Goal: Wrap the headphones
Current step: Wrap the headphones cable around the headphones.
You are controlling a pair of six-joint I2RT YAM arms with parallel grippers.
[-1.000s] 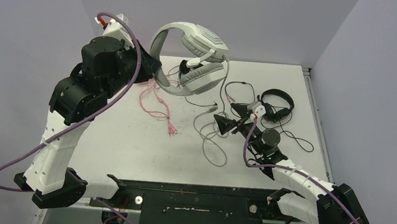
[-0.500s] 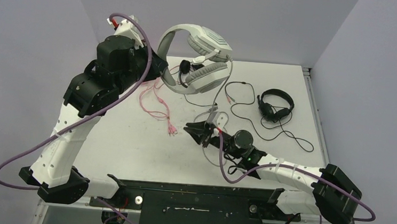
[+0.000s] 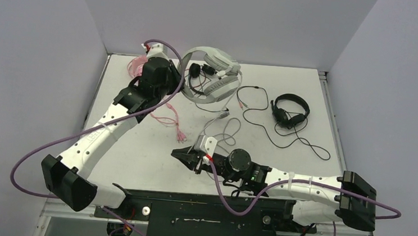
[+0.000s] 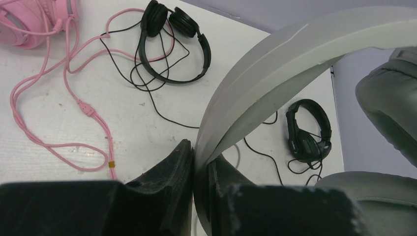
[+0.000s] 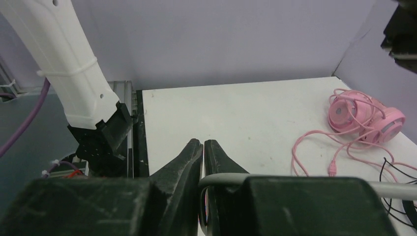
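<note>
Cable-gathering looks to be the step in hand. At the far middle of the counter (image 3: 137, 146) the left claw (image 4: 194, 169) is clamped on the headband (image 4: 275, 73) of the white headset (image 3: 213, 76); whether its cups touch the surface I cannot tell. High over the near middle, the right claw (image 5: 202, 147) has its fingers pressed together, with the grey cable (image 3: 224, 127) seemingly pinched at their root, since it runs out to the side in the wrist view. Between the two claws the cable runs nearly straight through the air, with loose loops on the counter to the right.

To do this well, I judge that the left claw should hold the headset steady and clear of the surface, leaving room to pass cable round it. The right claw should carry its pinch toward the headset and lay each turn snug beside the last, round the headband or cups. It should take up slack bit by bit rather than haul, as a hard pull could drag the band out of the left grip or strain the cable's root. A black headset (image 4: 172, 39) lies just beside the white one, its thin cord close to the grey loops, so a low sweep could hook it; keep the turns high. The pink headset (image 5: 366, 118) and the other black headset (image 3: 291, 110) lie well apart, not yet wrapped
</note>
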